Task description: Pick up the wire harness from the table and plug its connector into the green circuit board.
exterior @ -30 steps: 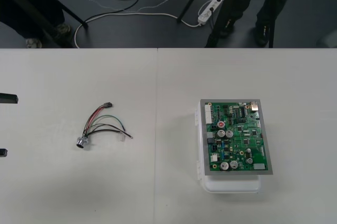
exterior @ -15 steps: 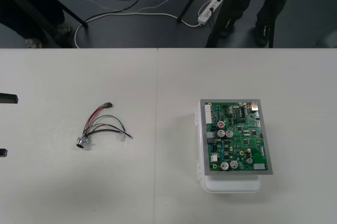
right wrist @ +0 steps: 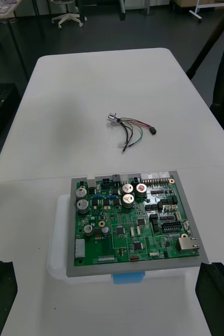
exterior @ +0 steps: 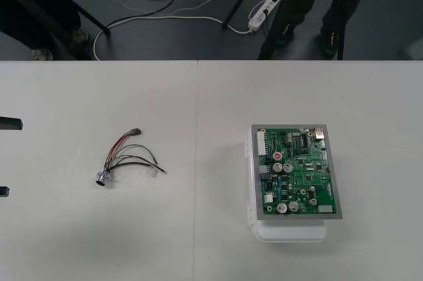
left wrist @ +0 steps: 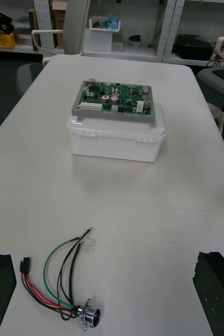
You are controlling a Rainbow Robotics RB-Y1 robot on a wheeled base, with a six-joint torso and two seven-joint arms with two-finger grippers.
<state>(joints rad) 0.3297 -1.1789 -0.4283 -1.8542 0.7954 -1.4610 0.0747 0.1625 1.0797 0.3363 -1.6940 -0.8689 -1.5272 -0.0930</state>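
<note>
— While your two grippers are waiting at their own sides, the harness is lying loose on the left half of the table. It is well apart from the board, which is sitting on its base on the right half.

— Your left gripper is hanging at the table's left side with the harness near in front of it, fingers spread wide and gripping nothing. Your right gripper is looking across the board, fingers wide apart too, and empty.

— Here is what I'm worrying about. The wires are looping loosely, so if you are closing on a loop instead of the plug, the plug is likely ending up dangling and pointing anywhere.

— The socket is looking like the heavy end. I'm expecting it to swing and pull the plug off line while you are carrying it.

— The stray wire ends could be catching on the board's tall parts if you are coming in low. A hard sideways push may be sliding the base, since nothing seems to be holding it down.

— Room is working in your favour. The harness is lying well in from every table edge I'm seeing, and only the seam is running between it and the board.

— The board is sitting well in from the far edge too, so you are getting bare table on its harness side.
</note>
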